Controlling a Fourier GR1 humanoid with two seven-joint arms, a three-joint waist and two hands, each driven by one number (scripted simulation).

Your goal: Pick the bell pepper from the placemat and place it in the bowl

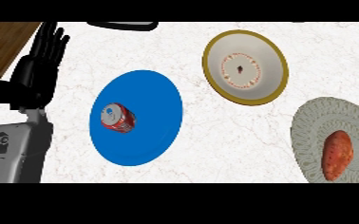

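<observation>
From the head view, the left hand [38, 61] is resting at the left edge with fingers straight, side by side and pointing up, holding nothing; the right hand is not showing. A red can [118, 117] is standing on the blue round plate [151, 90] just right of and below those fingers. The gold-rimmed bowl [246, 67] is sitting farther right, and the bell pepper [337, 154] is lying lengthwise up-down on a grey placemat [308, 123] farthest right.
</observation>
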